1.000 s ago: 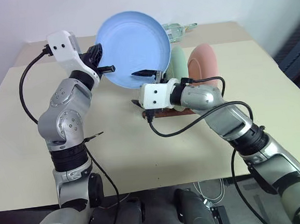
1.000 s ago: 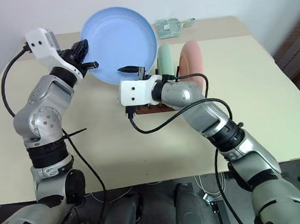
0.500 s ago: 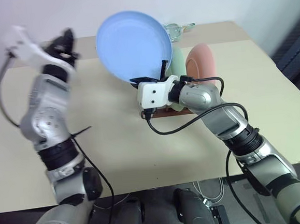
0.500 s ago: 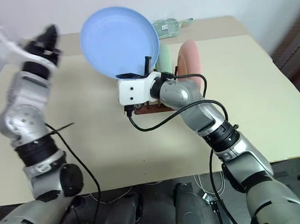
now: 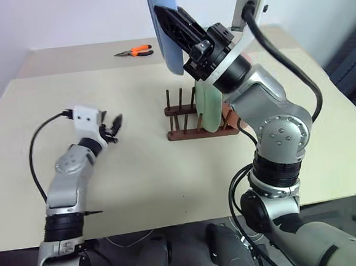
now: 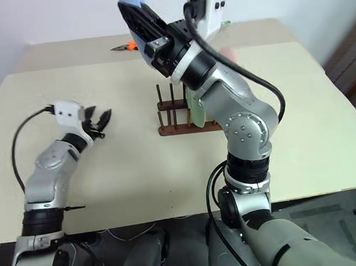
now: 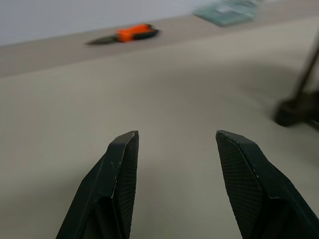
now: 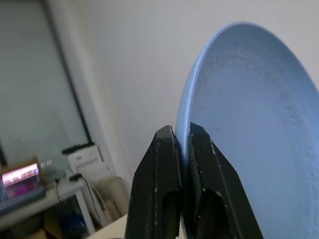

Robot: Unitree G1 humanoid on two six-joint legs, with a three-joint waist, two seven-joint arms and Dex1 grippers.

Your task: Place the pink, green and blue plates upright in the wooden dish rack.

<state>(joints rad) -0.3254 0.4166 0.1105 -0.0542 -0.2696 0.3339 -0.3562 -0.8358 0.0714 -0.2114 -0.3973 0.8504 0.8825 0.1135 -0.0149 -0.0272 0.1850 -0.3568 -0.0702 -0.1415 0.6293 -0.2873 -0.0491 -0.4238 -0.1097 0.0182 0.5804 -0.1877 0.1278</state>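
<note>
Since a second ago the left pincer (image 5: 112, 127) has let go of the round pale blue plate (image 5: 165, 29) and dropped low over the cream bench (image 5: 138, 173), well left of the rack; the right pincer (image 5: 172, 24) has taken the plate over alone and lifted it, turned edge-on, above the rack.

Right pincer: black fingers (image 8: 164, 164) pinched shut on the blue plate's rim, one finger each side; left pincer: fingers (image 7: 119, 164) parted about halfway, nothing between them, bare bench beyond.

Small dark brown wooden dish rack (image 5: 184, 131) sits mid-bench; a pale green plate (image 5: 208, 109) stands upright in it; a sliver of pink plate (image 5: 226, 112) shows just behind the green one, mostly hidden by the right arm.

Head views show orange-handled pliers (image 5: 136, 50) at the far bench edge; left wrist view also catches them, plus a see-through green dustpan-like thing farther along; right wrist view gives the grip close up.
</note>
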